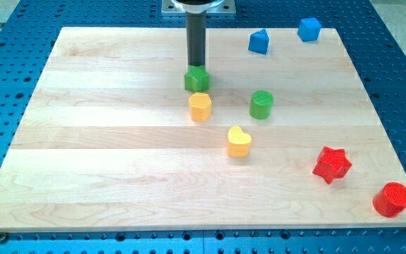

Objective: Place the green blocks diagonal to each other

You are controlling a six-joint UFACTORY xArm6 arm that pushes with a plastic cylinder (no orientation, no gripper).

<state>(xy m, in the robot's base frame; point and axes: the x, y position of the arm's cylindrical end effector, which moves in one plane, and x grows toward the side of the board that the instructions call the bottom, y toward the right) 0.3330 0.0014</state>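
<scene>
The green star block [197, 79] sits near the board's upper middle, just above a yellow block [200, 106] and close to touching it. The green cylinder [261, 104] stands to the view's right of them, slightly lower than the star. My tip [197, 67] is right behind the green star, at its top edge, seemingly touching it. The rod rises straight up to the view's top.
A yellow heart [239, 141] lies below the cylinder's left. Two blue blocks [259, 41] [309, 29] sit at the top right. A red star [331, 164] and a red cylinder [392, 200] are at the bottom right. The wooden board [104, 169] lies on a blue perforated table.
</scene>
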